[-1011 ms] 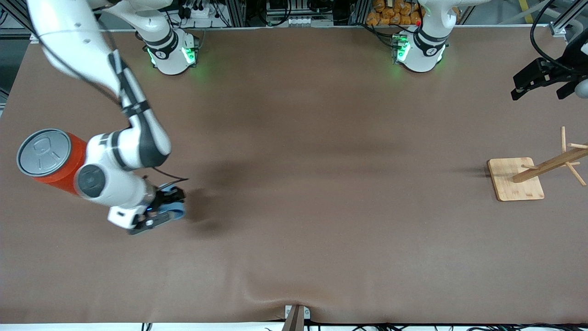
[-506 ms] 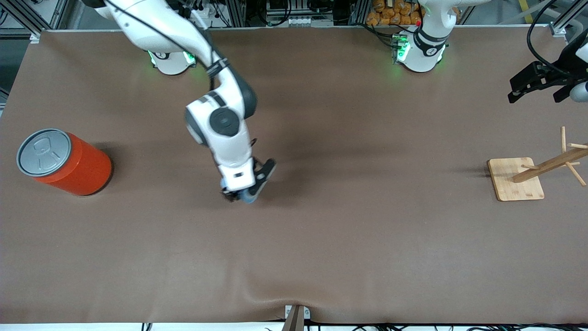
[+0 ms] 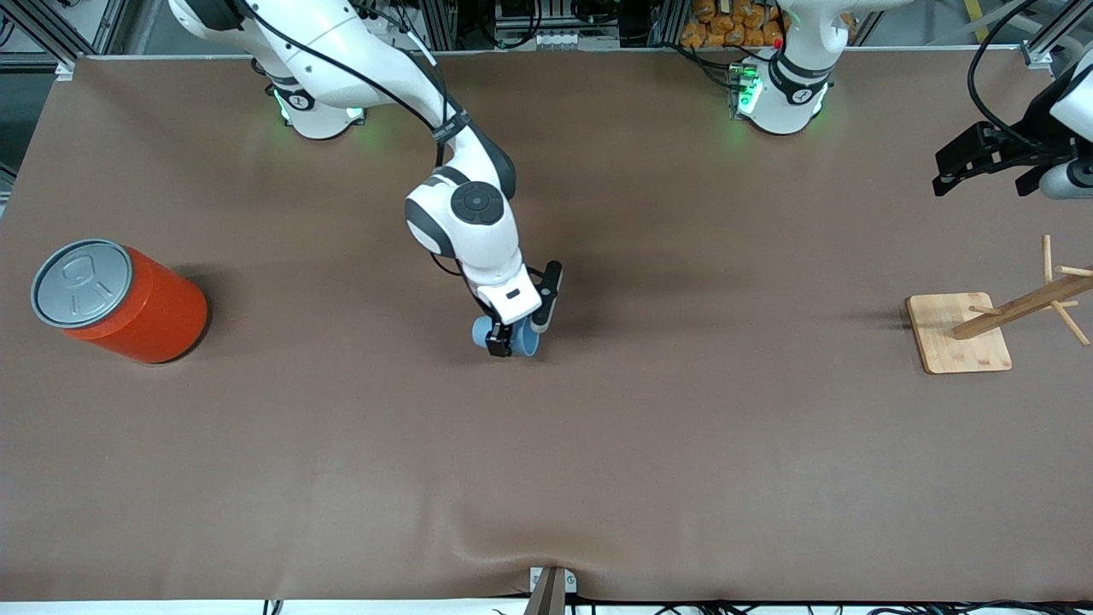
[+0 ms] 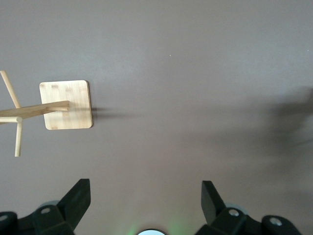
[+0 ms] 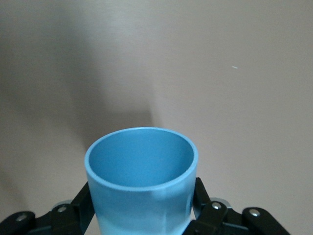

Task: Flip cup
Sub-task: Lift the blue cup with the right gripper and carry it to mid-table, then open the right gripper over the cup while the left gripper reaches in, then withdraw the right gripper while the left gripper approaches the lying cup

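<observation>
Over the middle of the brown table (image 3: 683, 444), the right gripper (image 3: 511, 335) holds the cup (image 3: 523, 340), its fingers clamped on the cup's two sides. In the right wrist view the light-blue cup (image 5: 142, 178) has its open mouth turned toward the wrist camera, the darker blue inside in plain sight, so its long axis runs in line with the gripper's reach and not flat along the table. The rim does not touch the table. The right arm reaches in from its base at the table's far edge.

The left gripper (image 3: 982, 158) hangs in the air over the left arm's end of the table, its fingers (image 4: 76, 198) spread wide apart around nothing (this arm waits). A wooden rack (image 3: 995, 320) on a square base stands near that end. An orange can (image 3: 119, 299) with a grey lid stands upright at the right arm's end, well apart from the cup.
</observation>
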Tool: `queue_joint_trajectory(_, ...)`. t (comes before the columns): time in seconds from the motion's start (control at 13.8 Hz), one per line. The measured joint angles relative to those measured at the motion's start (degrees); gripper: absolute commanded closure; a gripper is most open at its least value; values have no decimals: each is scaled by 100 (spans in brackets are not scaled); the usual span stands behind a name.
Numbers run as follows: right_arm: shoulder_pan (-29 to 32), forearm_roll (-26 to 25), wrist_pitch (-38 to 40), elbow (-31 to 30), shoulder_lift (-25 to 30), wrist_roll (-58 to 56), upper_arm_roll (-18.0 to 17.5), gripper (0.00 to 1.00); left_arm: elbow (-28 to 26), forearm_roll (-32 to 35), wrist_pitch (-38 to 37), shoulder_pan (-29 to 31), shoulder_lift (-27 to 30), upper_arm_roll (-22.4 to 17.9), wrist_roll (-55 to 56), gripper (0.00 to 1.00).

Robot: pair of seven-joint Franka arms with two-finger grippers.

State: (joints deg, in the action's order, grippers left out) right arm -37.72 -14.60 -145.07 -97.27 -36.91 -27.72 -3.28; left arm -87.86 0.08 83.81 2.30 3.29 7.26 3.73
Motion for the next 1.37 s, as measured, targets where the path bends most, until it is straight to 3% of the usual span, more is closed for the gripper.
queue_joint_trajectory(0.14,-100,-328,-188,-10,-135,0,2,0,-17,-130,0,-3,-4,45,0,0)
queue_joint_trajectory(0.51,-225,-608,-174,32,-191,9,4,0,-78,-478,2,-19,-173,58,18,0)
queue_joint_trajectory(0.87,-349,-562,1195,386,365,897,-28,0,-193,-1192,26,-150,-452,283,456,0)
queue_joint_trajectory(1.16,-114,524,2455,852,778,1934,90,0,-510,-1455,604,-281,-845,839,784,0)
queue_joint_trajectory(1.37,749,678,3040,961,1148,2075,129,0,-1275,-2584,1717,-337,-1089,1064,958,0)
